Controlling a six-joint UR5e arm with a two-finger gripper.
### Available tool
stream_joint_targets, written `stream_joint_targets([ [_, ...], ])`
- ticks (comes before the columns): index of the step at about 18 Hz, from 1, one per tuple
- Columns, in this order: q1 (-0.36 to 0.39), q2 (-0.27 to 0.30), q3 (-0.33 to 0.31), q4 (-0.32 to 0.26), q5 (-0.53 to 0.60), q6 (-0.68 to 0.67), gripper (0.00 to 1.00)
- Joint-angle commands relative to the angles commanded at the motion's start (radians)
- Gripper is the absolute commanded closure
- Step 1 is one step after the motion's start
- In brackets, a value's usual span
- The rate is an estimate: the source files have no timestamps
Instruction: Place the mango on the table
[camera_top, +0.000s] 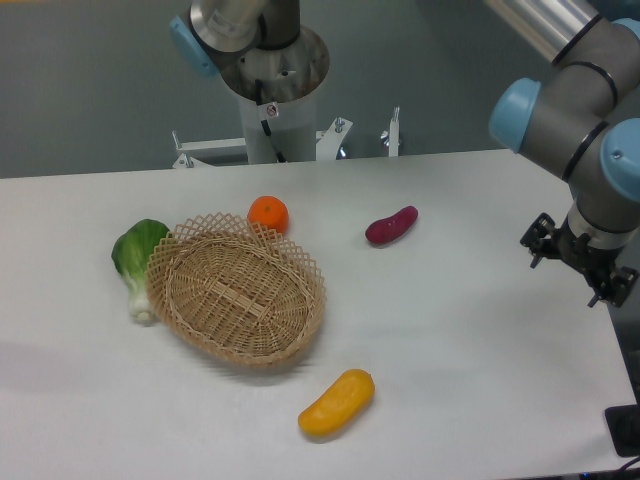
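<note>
Mango (337, 403): lies flat on the white surface (460, 340), just off the near-right edge of the wicker basket (238, 290). Nothing touches it. Its long axis runs up to the right, and its yellow-orange skin is smooth with a faint sheen.

Wicker basket: oval, open weave, sits left of centre on the surface; its inside holds nothing that I can see.

Orange (268, 213): round, right at the far rim of the basket, touching it or very nearly so.

Bok choy (137, 259): green leaves and a pale stem, pressed up against the basket's left rim, stem end pointing toward the near side.

Purple sweet potato (391, 225): dark purple-red, oblong, well to the right of the basket and beyond it, lying alone on the surface.

Gripper (582, 265): hangs far to the right of the basket, at the right edge of the surface, well apart from the mango. Jaws point downward and hold nothing; from this angle I cannot tell how far apart they stand.

Arm (572, 90): grey links with light blue joint caps, coming in from the upper right.

Robot base (272, 75): a grey column standing behind the surface, beyond the basket.
</note>
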Motion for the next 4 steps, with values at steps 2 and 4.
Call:
stream_joint_targets([
  [2, 0.000, -0.002, -0.005, 0.000, -0.002, -0.002, 0.00],
  [4, 0.000, -0.002, -0.006, 0.000, -0.003, -0.002, 0.00],
])
